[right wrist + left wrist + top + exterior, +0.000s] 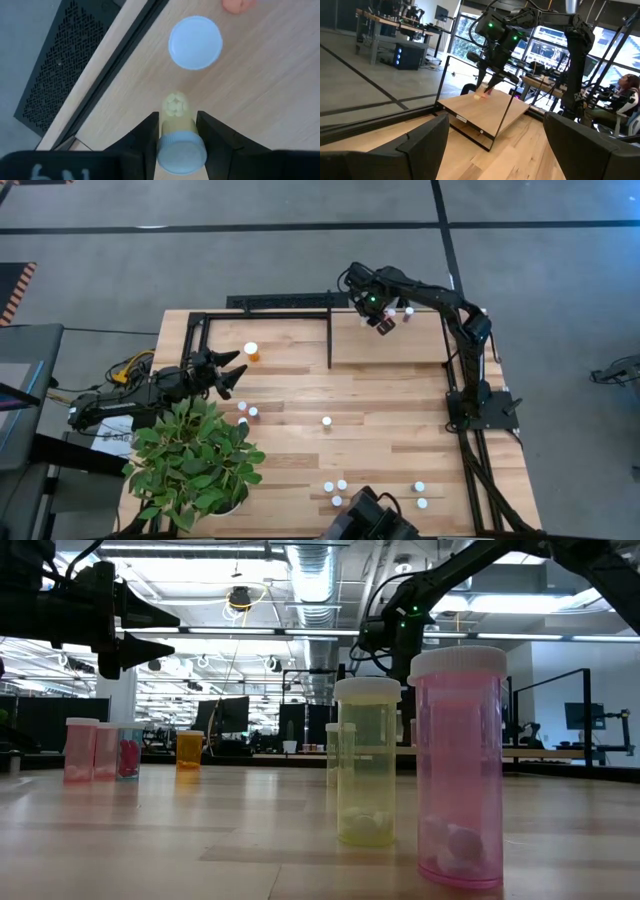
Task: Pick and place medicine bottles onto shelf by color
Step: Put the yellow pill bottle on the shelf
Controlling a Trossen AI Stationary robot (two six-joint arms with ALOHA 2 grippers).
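My right gripper point(383, 323) hangs over the far shelf point(400, 348), shut on a yellow-green white-capped vial point(176, 115). Another white-capped vial point(195, 42) stands on the shelf board point(260, 90) just beyond it. My left gripper point(238, 375) waits open at the table's left, level, touching nothing. The larger orange bottle point(251, 352) stands on its base near it. Loose vials stand on the tabletop: three point(247, 413) by the plant, one point(327, 421) in the middle, several point(336, 490) near the front edge. My right gripper pinches the yellow-green vial between its two fingers, on the upper body point(176, 125) just under the white cap point(181, 152). The fingers come from above, pointing steeply down. The vial is nearly upright, cap up, base toward the shelf board; whether it touches, I cannot tell.
A potted plant point(195, 460) fills the front left corner. Black frame bars point(329, 340) edge the shelf, and a perforated black box point(55, 65) lies beyond its far edge. In the low view a pink vial point(460, 770) and a yellow-green one point(367, 760) stand close to the camera.
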